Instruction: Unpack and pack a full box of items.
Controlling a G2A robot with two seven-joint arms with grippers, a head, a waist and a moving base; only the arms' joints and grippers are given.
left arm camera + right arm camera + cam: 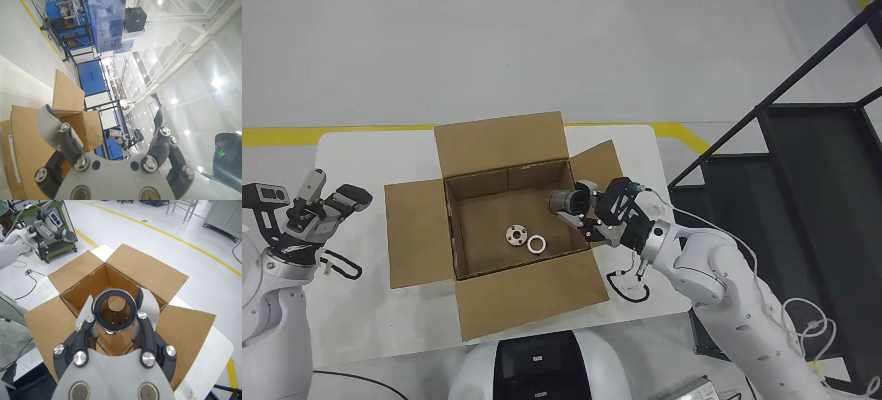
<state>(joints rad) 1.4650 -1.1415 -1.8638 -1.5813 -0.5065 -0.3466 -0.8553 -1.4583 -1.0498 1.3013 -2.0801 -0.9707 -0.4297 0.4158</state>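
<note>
An open cardboard box [422, 235] [147, 272] [26, 136] stands mid-table with all flaps spread. My right gripper [577, 203] [115, 306] is shut on a hollow metal cylinder [564, 201] [115, 311] [113, 134], a linear bearing with black end rings, held above the box's right inner edge. Two small rings, a silver flange [515, 236] and a white ring [538, 243], lie on the box floor. My left gripper [327, 205] [102, 123] hangs open and empty over the table's left side, well clear of the box.
The white table [362, 300] has bare room to the left of the box. A black metal stair frame [802, 150] stands close on the right. A green cart [56, 243] stands on the floor beyond the table, behind the left arm.
</note>
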